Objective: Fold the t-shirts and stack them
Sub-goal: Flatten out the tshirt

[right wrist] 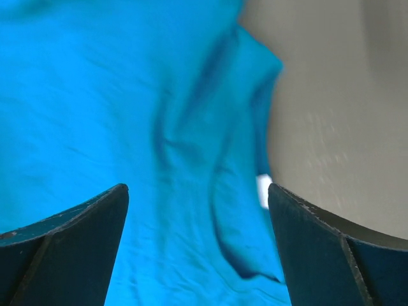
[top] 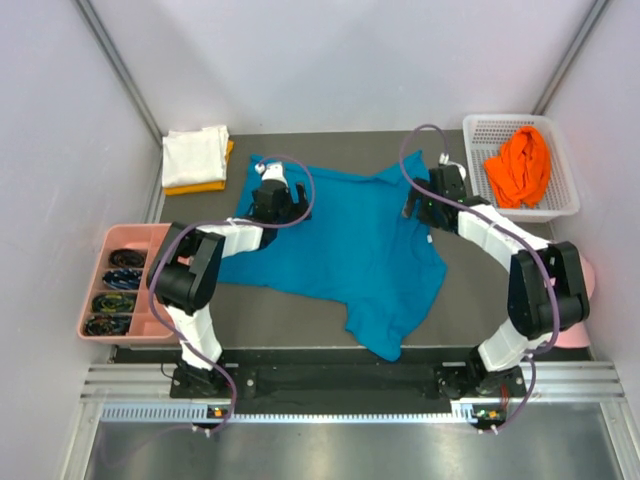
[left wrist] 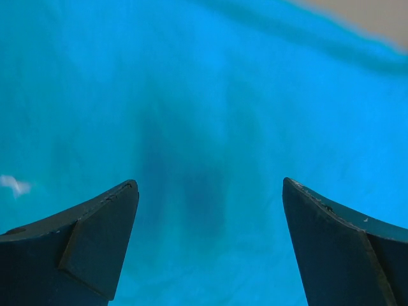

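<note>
While a bright orange cloth t-shirt sits in the white plastic lattice basket, the teal-blue cloth t-shirt lies spread on the grey worktop under the left claw and right claw, both released

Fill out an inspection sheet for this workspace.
Surface: dark grey table.
Job's things: teal t-shirt spread flat, creased, centre; white t-shirt folded atop yellow-orange t-shirt, far left; orange t-shirt bunched in white basket, far right.
Clutter: pink tray, left, holding dark coiled items; pink object behind right arm, partly hidden.
Grippers: left gripper and right gripper open over teal t-shirt, holding nothing.
Cables: purple cables looped along both arms.
Surroundings: white walls; metal rail at near edge.
</note>
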`<state>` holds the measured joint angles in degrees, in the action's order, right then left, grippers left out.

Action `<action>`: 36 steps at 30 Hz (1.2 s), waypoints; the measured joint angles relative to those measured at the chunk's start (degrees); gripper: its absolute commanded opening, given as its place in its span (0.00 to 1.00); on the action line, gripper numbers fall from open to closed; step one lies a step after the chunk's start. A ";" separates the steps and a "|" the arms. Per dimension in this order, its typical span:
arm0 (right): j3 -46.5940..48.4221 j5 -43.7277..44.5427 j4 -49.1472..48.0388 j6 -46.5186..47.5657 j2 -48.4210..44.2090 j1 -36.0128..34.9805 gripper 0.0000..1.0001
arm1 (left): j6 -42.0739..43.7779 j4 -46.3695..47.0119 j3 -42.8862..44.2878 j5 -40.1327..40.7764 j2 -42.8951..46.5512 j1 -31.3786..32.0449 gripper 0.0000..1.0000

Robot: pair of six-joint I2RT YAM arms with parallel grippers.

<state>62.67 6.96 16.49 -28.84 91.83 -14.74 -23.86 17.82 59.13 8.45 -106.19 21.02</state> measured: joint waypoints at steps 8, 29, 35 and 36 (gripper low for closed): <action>0.07 3.56 1.79 -1.36 3.45 1.66 0.82 | -0.04 -1.18 -5.16 0.48 3.87 0.13 0.99; 12.41 3.61 0.46 -0.74 18.49 6.21 0.54 | 0.63 -2.51 -5.27 3.02 5.92 0.15 0.99; 12.44 3.76 0.61 -0.74 18.80 7.21 0.52 | 0.63 -2.62 -5.25 3.69 5.27 0.13 0.99; 12.44 3.74 0.57 -0.74 19.02 7.37 0.52 | 0.61 -2.78 -5.25 3.80 4.92 0.13 0.99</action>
<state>75.11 10.70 17.06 -29.58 110.85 -7.38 -23.24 15.05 53.89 12.25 -101.27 21.15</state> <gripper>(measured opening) 0.526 0.990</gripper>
